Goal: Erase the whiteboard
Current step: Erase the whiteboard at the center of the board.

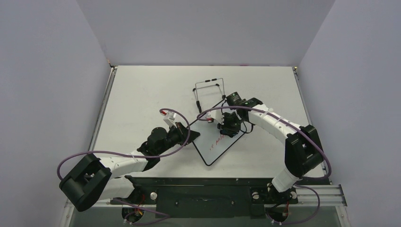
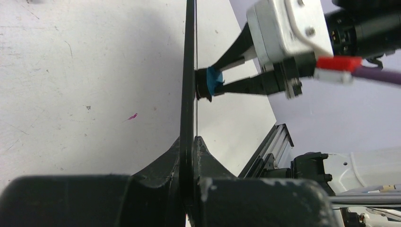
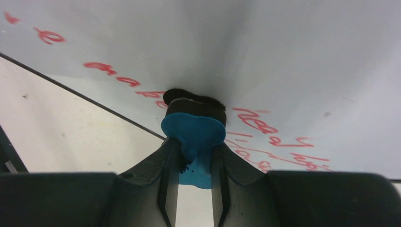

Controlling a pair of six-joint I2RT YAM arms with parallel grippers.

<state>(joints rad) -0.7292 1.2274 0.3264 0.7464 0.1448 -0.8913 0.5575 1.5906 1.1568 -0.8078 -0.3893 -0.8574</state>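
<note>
The whiteboard [image 1: 218, 147] lies mid-table, about midway between the left and right edges, with most of its red writing unwiped. The left gripper [image 1: 183, 128] is clenched on the board's frame, likely bracing it against the push. The right gripper [image 3: 195, 152] grasps a small blue eraser [image 3: 194, 126], whose dark felt presses onto the lettering for wiping.

One whiteboard [image 1: 215, 149] lies at centre frame, with one silver metal stand [image 1: 209, 85] above it and one blue eraser [image 3: 194, 130]. Two grippers: left gripper [image 1: 183, 128], right gripper [image 1: 229, 128].
</note>
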